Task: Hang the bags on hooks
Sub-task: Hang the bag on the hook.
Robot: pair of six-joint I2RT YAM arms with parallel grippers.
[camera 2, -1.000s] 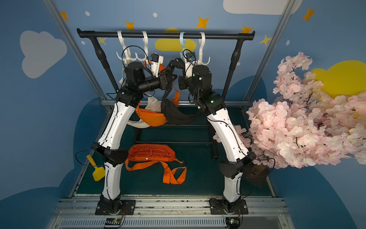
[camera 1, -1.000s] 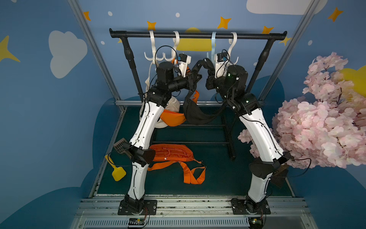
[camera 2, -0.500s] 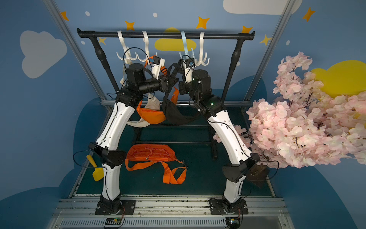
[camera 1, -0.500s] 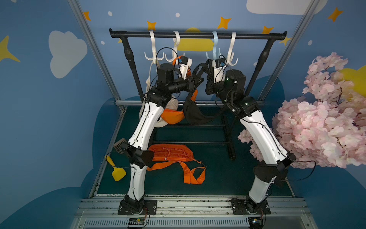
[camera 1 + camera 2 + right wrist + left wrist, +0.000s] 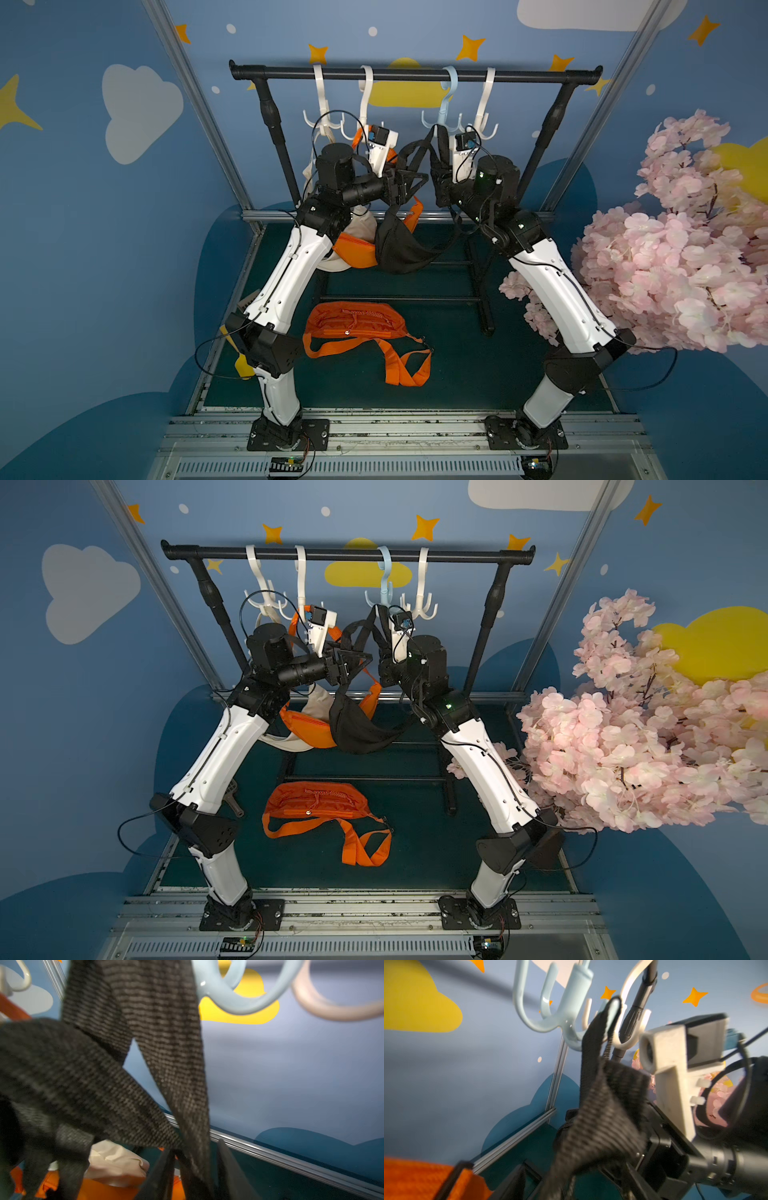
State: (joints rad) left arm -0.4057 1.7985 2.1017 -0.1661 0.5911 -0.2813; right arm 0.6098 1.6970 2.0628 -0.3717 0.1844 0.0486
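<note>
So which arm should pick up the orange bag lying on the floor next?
Probably the left arm: the orange bag on the floor lies closer to its base than to the right arm. The strap of the black bag is over the blue hook.

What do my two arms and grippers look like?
The left arm and right arm match: white link shells, black joints and bases. The left gripper and right gripper are black, each with a white camera mount. Black cables loop outside; the right arm shows a green light.

Blue walls [image 5: 104, 249] painted with clouds and stars enclose a dark teal floor [image 5: 478, 374] beside pink blossoms [image 5: 665, 270].
</note>
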